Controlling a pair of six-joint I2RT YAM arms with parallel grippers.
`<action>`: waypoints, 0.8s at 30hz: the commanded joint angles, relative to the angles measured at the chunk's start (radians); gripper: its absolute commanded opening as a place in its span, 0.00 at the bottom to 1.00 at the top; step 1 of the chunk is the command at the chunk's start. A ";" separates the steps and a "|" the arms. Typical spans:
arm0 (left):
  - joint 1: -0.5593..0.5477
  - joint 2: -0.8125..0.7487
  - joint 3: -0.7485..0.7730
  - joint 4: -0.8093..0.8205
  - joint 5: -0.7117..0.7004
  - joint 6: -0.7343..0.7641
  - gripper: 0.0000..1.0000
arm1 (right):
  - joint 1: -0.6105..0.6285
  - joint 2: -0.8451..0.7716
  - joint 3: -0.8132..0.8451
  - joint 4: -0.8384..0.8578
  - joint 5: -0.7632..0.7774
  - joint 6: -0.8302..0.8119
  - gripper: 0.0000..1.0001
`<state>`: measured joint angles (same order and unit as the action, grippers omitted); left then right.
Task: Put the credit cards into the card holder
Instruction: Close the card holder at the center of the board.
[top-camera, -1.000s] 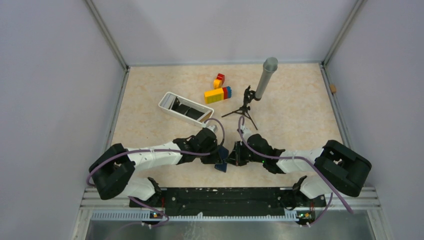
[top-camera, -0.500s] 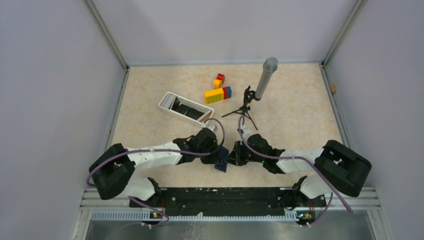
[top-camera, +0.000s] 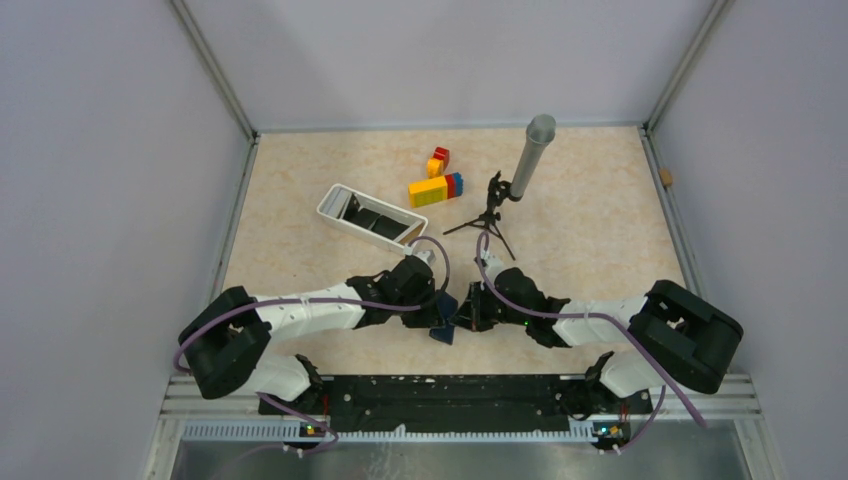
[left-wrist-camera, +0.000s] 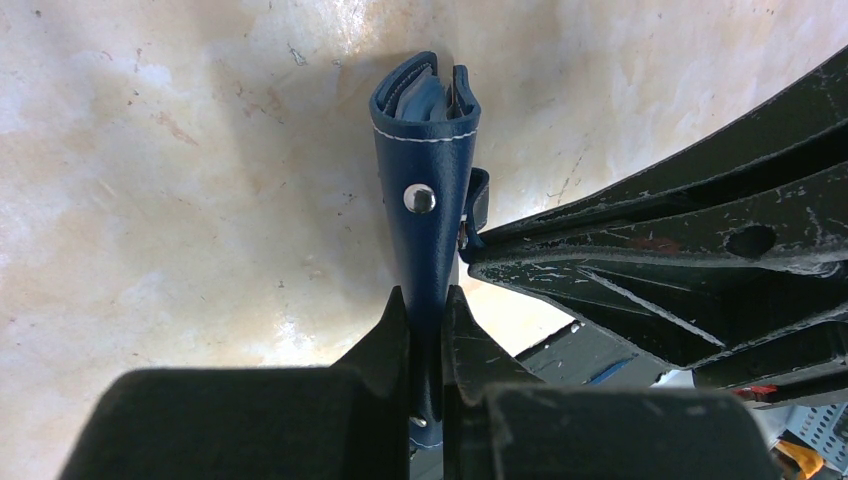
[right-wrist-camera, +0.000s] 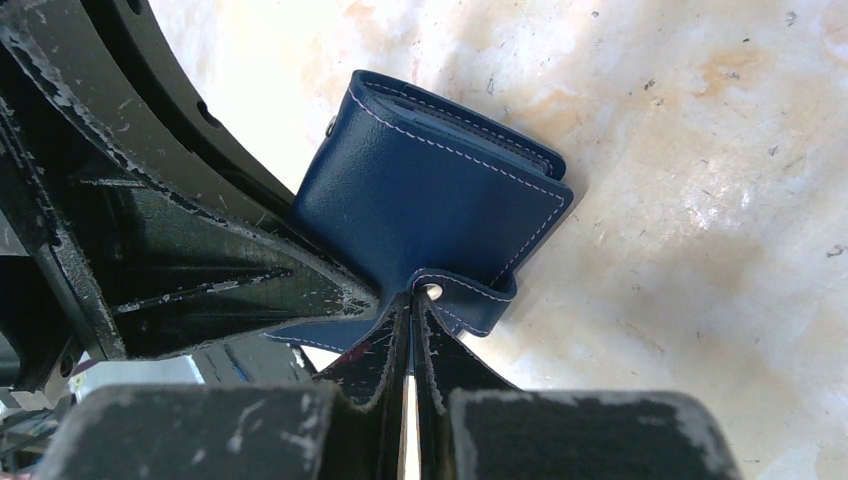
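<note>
The navy-blue card holder (top-camera: 443, 329) is folded and held on edge just above the table, between both grippers near the front. My left gripper (left-wrist-camera: 427, 312) is shut on one edge of the card holder (left-wrist-camera: 424, 170), whose silver snap stud faces the camera. My right gripper (right-wrist-camera: 411, 300) is shut on the snap tab (right-wrist-camera: 468, 291) of the card holder (right-wrist-camera: 430, 190). In the top view the left gripper (top-camera: 436, 311) and the right gripper (top-camera: 462, 313) meet at the holder. Dark credit cards (top-camera: 377, 221) lie in the white tray (top-camera: 337, 217).
Beyond the tray stands a block stack in yellow, red and blue (top-camera: 435, 189), with a smaller block pair (top-camera: 438, 160) behind it. A small black tripod (top-camera: 490, 215) carries a tilted grey cylinder (top-camera: 533, 150). Walls close off three sides of the table.
</note>
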<state>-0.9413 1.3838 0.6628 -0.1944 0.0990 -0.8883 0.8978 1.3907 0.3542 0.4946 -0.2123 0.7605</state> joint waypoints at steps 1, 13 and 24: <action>-0.004 0.032 -0.004 -0.052 0.015 0.022 0.00 | -0.007 -0.009 0.033 0.093 -0.012 -0.019 0.00; -0.005 0.042 0.000 -0.047 0.022 0.029 0.00 | -0.008 0.034 0.046 0.112 -0.016 -0.021 0.00; -0.005 0.039 -0.005 -0.056 0.024 0.030 0.00 | -0.011 0.060 0.046 0.093 0.018 -0.015 0.00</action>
<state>-0.9356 1.3899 0.6640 -0.1951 0.1070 -0.8867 0.8982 1.4334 0.3611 0.5507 -0.2386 0.7597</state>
